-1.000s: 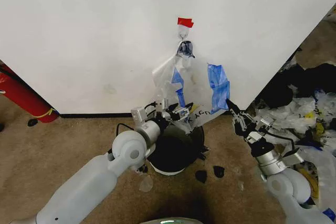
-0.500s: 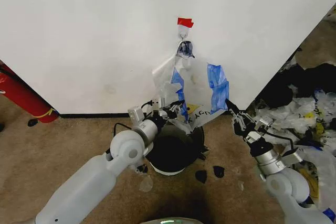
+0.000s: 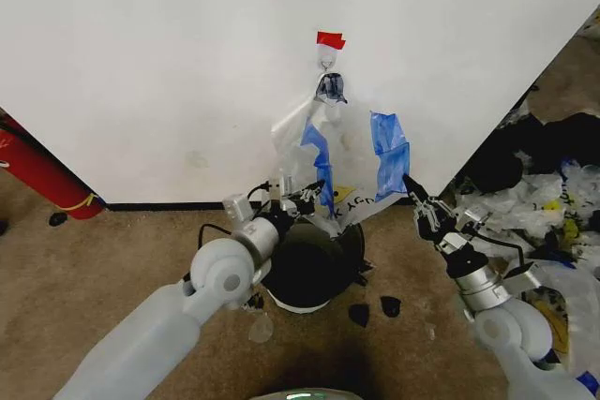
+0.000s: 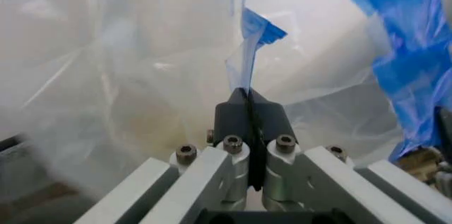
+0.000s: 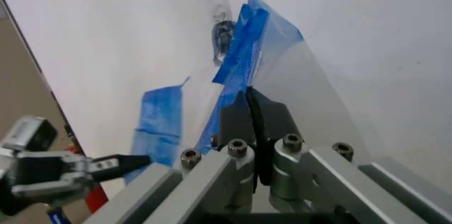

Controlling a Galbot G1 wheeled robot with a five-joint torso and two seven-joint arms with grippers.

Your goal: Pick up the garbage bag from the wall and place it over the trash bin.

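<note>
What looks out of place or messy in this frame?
Loose plastic bags and dark litter are heaped on the carpet along the robot's right, and dark scraps lie beside the trash bin. The garbage bag, pinched by both the left gripper and the right gripper, hangs crumpled from the wall hook.

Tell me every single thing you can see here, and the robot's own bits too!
See-through plastic garbage bag with blue handles: one, hanging from the hook, stretched between both hands above the bin.
Round dark trash bin with white base: one, on the floor by the wall.
Plain white wall: one, behind everything.
Red tape strip: one, on the wall just above the small metal hook.
Red cylinder: one, far left by the wall.
Pile of white and black bags: many, on the right.
Brown carpet floor: one.
Left hand: shut on the bag's edge.
Right hand: shut on a blue handle.
</note>
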